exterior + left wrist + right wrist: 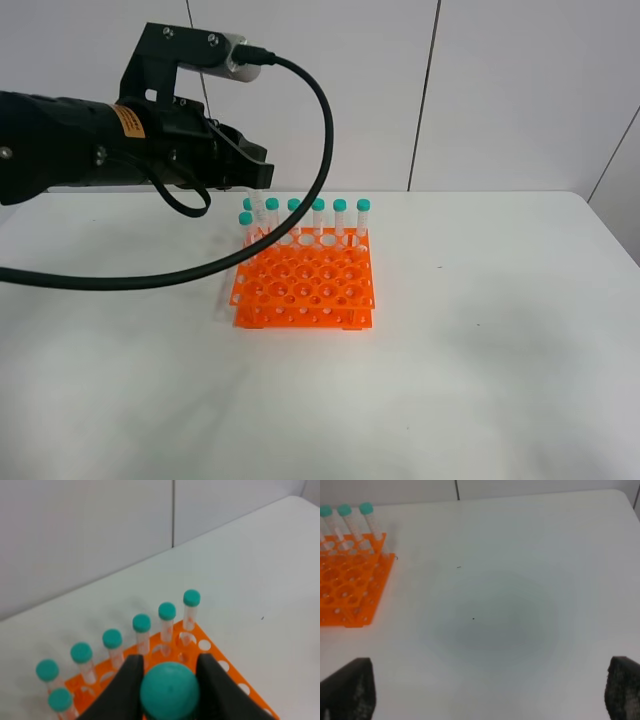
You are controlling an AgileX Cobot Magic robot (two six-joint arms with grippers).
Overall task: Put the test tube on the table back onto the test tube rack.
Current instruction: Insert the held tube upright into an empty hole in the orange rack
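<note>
Left gripper [252, 188] clamps the test tube [170, 691] over the test tube rack [305, 290]; its orange arm label [128, 121] is unreadable.

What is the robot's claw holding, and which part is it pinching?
The left claw holds a test tube, pinched by its teal cap. The right claw is open and holds nothing.

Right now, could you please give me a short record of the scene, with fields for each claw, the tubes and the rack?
left claw: shut on a tube at its teal cap, over the rack's back left part
right claw: open, holding nothing, over the table
rack: orange, standing on the white table
racked tubes: seven; six along the back row, one in the next row at the left end
tubes lying on table: none visible
</note>
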